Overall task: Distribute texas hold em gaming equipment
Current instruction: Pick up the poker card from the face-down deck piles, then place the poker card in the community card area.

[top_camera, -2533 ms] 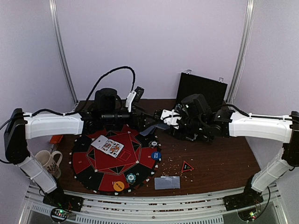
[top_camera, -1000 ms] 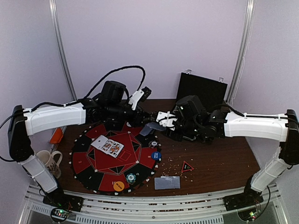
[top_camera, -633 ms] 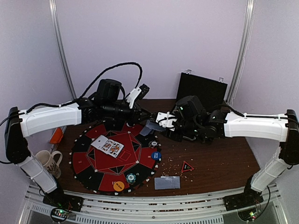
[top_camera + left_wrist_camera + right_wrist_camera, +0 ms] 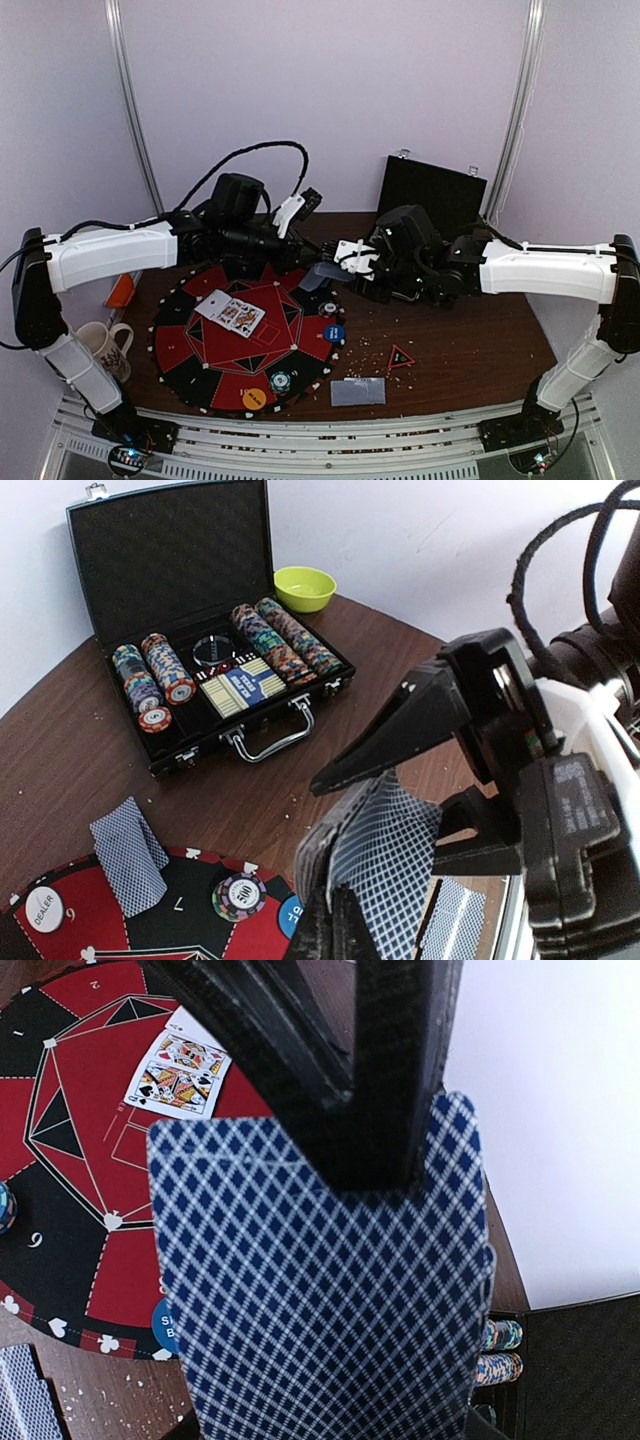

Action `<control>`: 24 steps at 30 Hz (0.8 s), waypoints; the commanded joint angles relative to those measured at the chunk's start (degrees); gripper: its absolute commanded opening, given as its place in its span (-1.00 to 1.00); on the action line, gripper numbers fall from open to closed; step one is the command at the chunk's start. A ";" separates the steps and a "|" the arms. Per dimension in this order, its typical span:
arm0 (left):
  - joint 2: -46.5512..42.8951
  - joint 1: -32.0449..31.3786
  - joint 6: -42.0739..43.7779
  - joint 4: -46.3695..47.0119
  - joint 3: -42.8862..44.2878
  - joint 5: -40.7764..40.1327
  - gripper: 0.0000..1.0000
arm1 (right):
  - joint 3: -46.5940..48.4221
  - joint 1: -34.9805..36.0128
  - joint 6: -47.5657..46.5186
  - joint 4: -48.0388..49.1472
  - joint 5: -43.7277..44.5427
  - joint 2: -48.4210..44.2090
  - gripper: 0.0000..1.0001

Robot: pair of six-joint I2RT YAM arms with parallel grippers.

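left fingers [image 4: 322,935] pinching a card [image 4: 320,1300], right fingers [image 4: 400,730] gripping the deck [image 4: 316,845]

Blocked at centre of the top view by left arm [image 4: 110,255] and right arm [image 4: 540,270], tips together; walled behind by black case [image 4: 430,190]; open over table [image 4: 480,350] at lower right.

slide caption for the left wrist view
Left gripper shut on a card from the deck, open chip case behind.
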 commanded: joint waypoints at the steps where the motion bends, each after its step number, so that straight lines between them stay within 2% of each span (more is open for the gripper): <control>1: -4.39 0.32 -0.74 1.08 -1.38 -0.16 -1.00 | -0.18 -0.07 1.42 1.36 1.43 -1.84 0.03; 6: -8.54 0.40 -3.70 3.62 -4.29 0.52 -1.00 | -1.53 -1.43 2.27 1.88 2.28 -1.91 0.03; 13: -13.75 0.41 -13.27 12.44 -10.73 -2.17 -1.00 | -2.10 -2.77 4.57 2.82 3.07 -1.24 0.02; 17: -17.17 0.38 -20.65 15.99 -16.27 -9.49 -1.00 | -2.23 -3.19 6.03 3.14 5.39 -1.04 0.02; 20: -21.96 0.37 -29.88 22.24 -24.89 -18.33 -1.00 | -2.45 -3.38 7.89 3.07 7.79 -1.44 0.02; 24: -25.70 0.32 -40.86 28.35 -36.88 -24.63 -1.00 | -3.26 -3.39 8.89 2.67 9.23 -2.31 0.02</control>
